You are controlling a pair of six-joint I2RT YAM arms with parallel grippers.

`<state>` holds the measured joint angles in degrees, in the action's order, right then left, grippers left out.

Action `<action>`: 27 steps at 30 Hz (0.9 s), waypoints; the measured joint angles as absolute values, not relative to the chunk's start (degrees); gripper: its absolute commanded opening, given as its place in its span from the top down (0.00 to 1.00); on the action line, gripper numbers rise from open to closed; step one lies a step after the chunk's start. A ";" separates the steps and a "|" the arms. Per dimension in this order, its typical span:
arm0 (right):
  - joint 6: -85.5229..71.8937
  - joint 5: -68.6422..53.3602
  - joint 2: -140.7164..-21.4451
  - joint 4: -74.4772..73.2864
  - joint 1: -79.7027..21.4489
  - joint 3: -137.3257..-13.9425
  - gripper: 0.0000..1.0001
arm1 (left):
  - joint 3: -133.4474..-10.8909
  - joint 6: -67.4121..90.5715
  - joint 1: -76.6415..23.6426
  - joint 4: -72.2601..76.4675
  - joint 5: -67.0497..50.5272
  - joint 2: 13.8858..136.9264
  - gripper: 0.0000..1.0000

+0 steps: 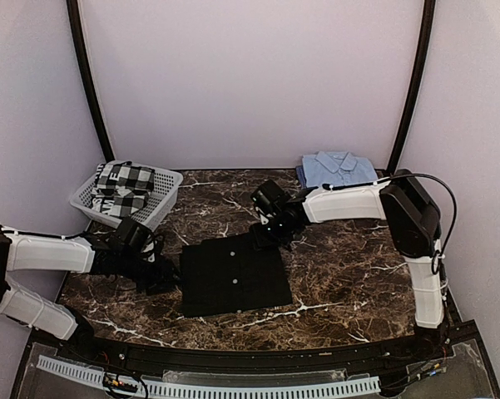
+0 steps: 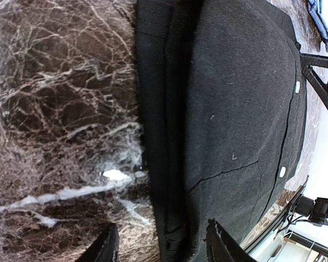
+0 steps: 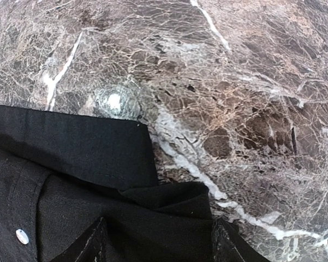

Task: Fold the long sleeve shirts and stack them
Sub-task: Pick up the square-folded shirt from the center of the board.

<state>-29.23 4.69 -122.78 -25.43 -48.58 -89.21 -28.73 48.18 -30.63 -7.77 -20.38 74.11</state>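
Jaws wide on both: my left gripper [image 2: 162, 232] straddles one edge of the black shirt [image 1: 233, 274], right gripper [image 3: 159, 226] the far edge, probably squaring the fold.

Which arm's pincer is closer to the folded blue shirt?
Right. The right pincer sits at the far edge of the black shirt, in front of the blue shirt; the left pincer is at its left edge, farther away.

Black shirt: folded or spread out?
Folded. The black shirt lies as a compact square, no sleeves showing, stacked layers along its edge.
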 measured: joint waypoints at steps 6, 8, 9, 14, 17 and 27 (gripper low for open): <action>-29.19 4.73 -121.75 -25.45 -48.58 -89.21 0.37 | -28.45 49.71 -30.63 -5.76 -21.56 74.61 0.47; -29.08 4.84 -120.53 -25.47 -48.58 -89.21 0.37 | -28.08 50.37 -30.63 -4.71 -21.91 75.26 0.48; -28.99 4.93 -119.61 -25.50 -48.58 -89.21 0.37 | -27.90 50.63 -30.63 -4.23 -22.06 75.70 0.49; -28.56 5.63 -113.75 -24.91 -48.58 -88.49 0.37 | -27.99 51.79 -30.63 -0.86 -23.18 78.04 0.54; -28.29 6.31 -109.80 -24.23 -48.58 -87.09 0.37 | -28.27 52.23 -30.74 0.38 -23.57 79.35 0.59; -27.90 9.06 -99.44 -21.02 -48.58 -79.07 0.36 | -30.46 53.82 -32.51 2.09 -22.55 83.50 0.78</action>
